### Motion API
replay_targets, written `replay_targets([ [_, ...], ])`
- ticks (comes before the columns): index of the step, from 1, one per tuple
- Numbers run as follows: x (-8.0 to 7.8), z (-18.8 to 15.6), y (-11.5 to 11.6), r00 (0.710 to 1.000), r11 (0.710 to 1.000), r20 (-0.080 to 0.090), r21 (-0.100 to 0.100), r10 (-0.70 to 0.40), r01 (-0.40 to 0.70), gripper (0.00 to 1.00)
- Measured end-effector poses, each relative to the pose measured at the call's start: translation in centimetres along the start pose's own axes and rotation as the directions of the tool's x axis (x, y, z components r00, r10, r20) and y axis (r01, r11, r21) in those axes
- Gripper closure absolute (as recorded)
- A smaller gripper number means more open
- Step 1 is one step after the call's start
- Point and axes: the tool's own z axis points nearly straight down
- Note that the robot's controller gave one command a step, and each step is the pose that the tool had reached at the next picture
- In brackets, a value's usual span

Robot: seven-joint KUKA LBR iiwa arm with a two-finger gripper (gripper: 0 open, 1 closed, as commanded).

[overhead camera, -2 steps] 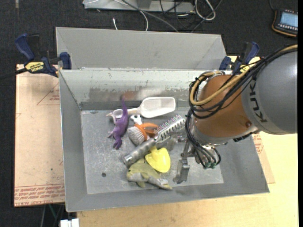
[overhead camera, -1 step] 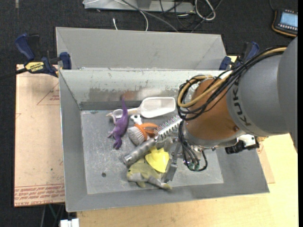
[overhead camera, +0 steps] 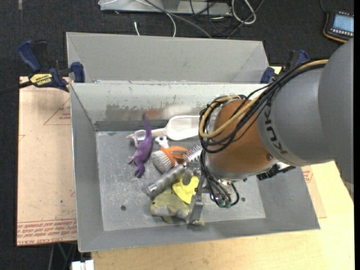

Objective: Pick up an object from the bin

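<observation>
Hanging at five o'clock of the heap in the bin [overhead camera: 112, 207], the claw [overhead camera: 196, 210] is just beside a drab yellow-green lump [overhead camera: 164, 208]; clenched or released, I cannot tell. A grab here might also catch the bright yellow piece [overhead camera: 183, 191] at the lump's one o'clock, and both could slip.

The floor [overhead camera: 45, 16] around my workplace is dark and speckled, like black carpet, and covers the far side and the left. At the far edge a flat pale grey unit [overhead camera: 152, 1] lies on it, with black and pale cables [overhead camera: 236, 1] looping beside it. One thin white cable [overhead camera: 171, 24] trails nearer to me. In the far right corner sits a black device [overhead camera: 340, 24] with a lit bluish screen.
</observation>
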Motion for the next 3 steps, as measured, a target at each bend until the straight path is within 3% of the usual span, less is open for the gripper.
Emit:
replay_targets([
  [1,-0.3,2.9,1.3,0.965,0.965,-0.002,0.001,0.263,-0.263,0.00],
  [2,-1.0,3.4,3.6,0.997,0.997,0.001,0.000,-0.078,0.078,1.00],
  [3,-1.0,3.4,3.6,0.997,0.997,0.001,0.000,-0.078,0.078,1.00],
])
